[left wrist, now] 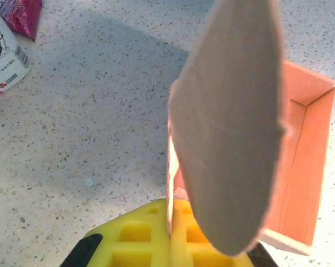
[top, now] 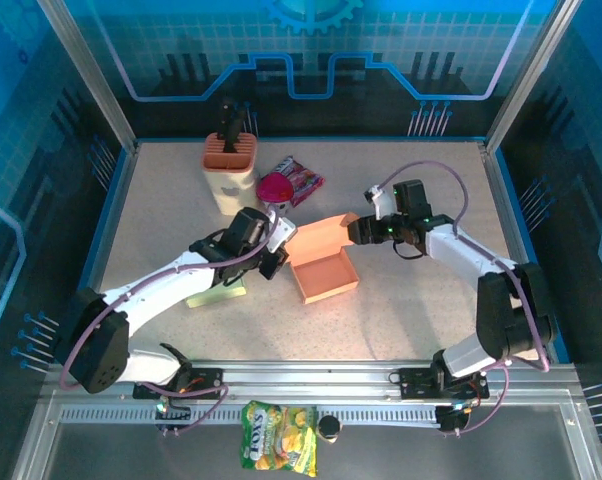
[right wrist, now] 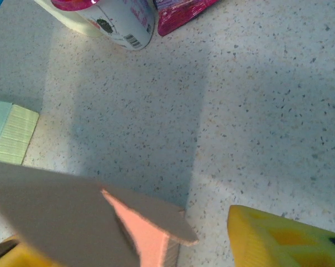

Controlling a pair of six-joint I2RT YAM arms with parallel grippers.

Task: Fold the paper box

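The speckled table (top: 421, 310) takes up most of the scene, and both arms reach in from its near edge toward the middle. The orange paper box (top: 326, 275) sits open-topped at the table's centre, with flaps standing up on its left and far sides. The left gripper (top: 274, 255) is at the box's left side. In the left wrist view its yellow fingers (left wrist: 139, 242) are pressed together on a flap, which rises grey-brown from between them while the box's orange interior lies to the right. The right gripper (top: 353, 231) is at the box's far right corner. In the right wrist view its yellow fingers (right wrist: 279, 239) stand apart with a cardboard flap between them and a clear gap on the right-hand side. A cream holder (top: 229, 178) with a peach slotted top stands at the far left. A yellow-green snack bag (top: 278, 437) lies off the table on the near rail. A pale green pad (top: 216, 295) lies under the left arm. A pink snack packet (top: 303, 178) lies far of the box, and a pink-lidded can (top: 274, 188) lies just beside it.
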